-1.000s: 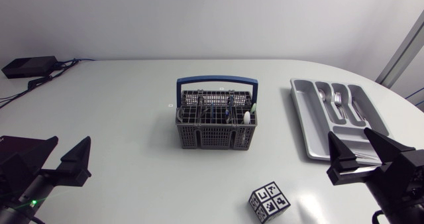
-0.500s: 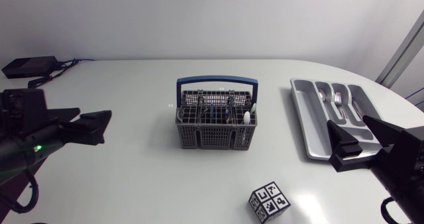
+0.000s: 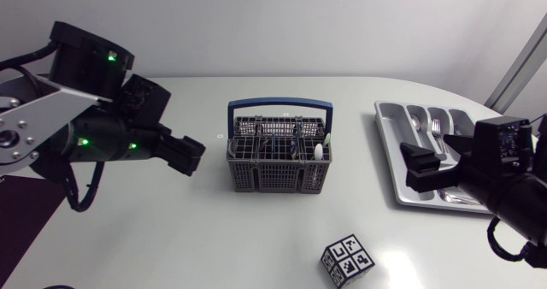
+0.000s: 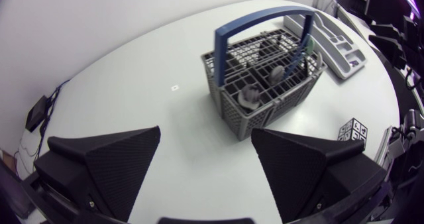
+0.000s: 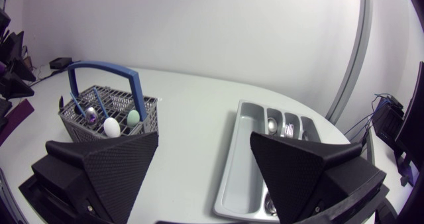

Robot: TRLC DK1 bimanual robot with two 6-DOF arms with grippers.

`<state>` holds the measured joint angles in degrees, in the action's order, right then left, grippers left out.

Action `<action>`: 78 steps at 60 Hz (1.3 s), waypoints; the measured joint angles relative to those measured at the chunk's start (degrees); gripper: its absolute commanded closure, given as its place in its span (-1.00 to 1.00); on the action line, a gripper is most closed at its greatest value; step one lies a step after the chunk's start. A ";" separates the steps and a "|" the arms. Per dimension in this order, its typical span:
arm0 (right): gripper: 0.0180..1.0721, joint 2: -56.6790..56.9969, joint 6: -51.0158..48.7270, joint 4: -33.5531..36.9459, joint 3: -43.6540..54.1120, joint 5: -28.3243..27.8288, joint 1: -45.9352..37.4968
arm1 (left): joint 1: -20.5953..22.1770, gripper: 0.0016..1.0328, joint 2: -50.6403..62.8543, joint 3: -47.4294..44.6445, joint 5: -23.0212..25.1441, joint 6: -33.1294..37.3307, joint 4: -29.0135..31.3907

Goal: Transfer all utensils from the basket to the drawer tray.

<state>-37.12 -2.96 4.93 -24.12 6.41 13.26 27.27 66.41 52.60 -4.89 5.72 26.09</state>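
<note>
Basket (image 3: pixel 279 156) holds utensils (image 3: pixel 318 151); left gripper (image 4: pixel 205 131), right gripper (image 5: pixel 204 134) spread, empty.

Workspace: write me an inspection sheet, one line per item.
Surface: white table.
Job's things: grey basket with a blue handle holds utensils, a white spoon among them; the grey drawer tray beside it holds a fork.
Clutter: marker cube near the front edge.
Grippers: left gripper open, empty, facing the basket; right gripper open, empty, by the tray.
Cables: black box with leads at the table's edge.
Surroundings: white wall behind the table, grey post at the right.
</note>
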 measured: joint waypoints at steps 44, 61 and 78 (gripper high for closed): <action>-0.90 -17.49 -10.82 13.29 -11.08 -18.29 2.40 | 8.90 -0.16 14.32 6.08 13.66 2.47 -17.44; -0.90 -18.45 -10.82 13.11 -11.08 -18.64 2.80 | 10.34 -0.06 20.79 6.08 13.88 3.10 -24.63; -0.90 -18.58 -10.82 12.76 -11.08 -18.64 2.80 | 10.38 0.48 23.19 6.01 13.11 4.46 -29.94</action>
<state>-55.70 -13.78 17.69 -35.20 -12.23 16.05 37.65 89.60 58.61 8.23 10.17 -3.86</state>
